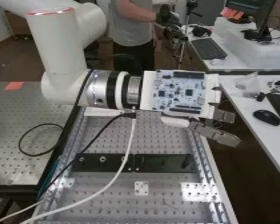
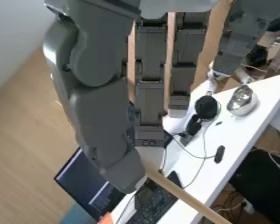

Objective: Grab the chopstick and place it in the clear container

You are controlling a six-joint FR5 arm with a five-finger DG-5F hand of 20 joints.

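**Chopstick clamped in robot's hand**

Nearest, a white cable slanted over the perforated bench. Next came a dark bar across it. Farther on, the hand reached beyond the bench's edge, thumb and fingers pinching the chopstick near one end. A black mouse sat on a side desk; a keyboard lay farther off.

White arm bent above the wrist, dark grey fingers pointing outward, thumb closed in a pinch
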